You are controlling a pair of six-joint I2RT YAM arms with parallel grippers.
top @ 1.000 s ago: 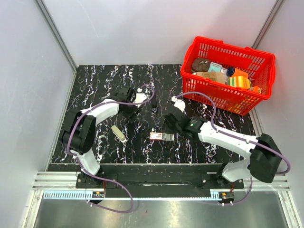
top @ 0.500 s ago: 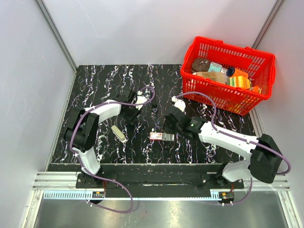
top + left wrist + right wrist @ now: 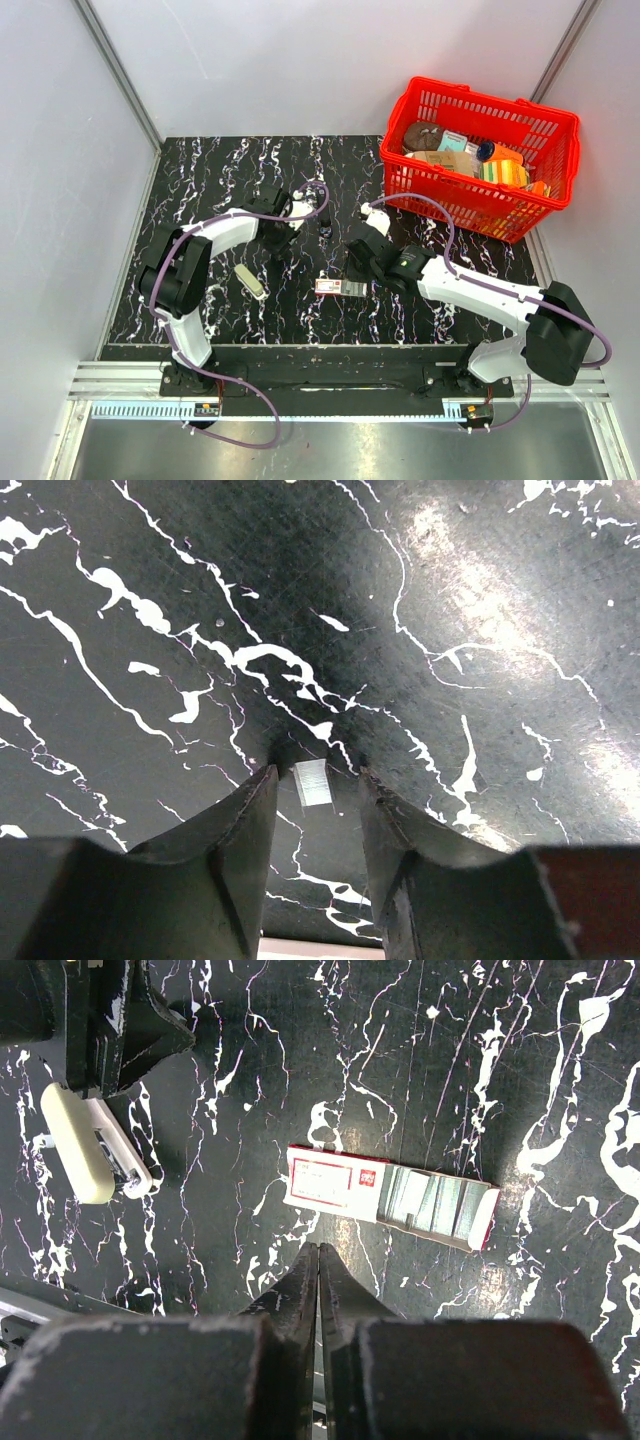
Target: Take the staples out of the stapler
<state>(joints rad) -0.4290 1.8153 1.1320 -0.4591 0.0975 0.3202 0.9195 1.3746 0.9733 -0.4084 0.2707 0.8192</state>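
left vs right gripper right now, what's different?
Left gripper: jaws apart; right gripper: jaws pressed together. The left straddles a small strip of staples on the table; the right has nothing between its fingers, with the open staple box just beyond its tips. Shared: both point down at the table and grip nothing.

light: bright, even, from overhead; top view crisp edge to edge
glare: broad milky sheen on the glossy black white-veined marble tabletop (image 3: 480, 570), upper right of left wrist view
shadow: soft dark patch at the tips of the left gripper (image 3: 316, 773)
focus: both wrist views sharp on the tabletop, soft along the bottom edge
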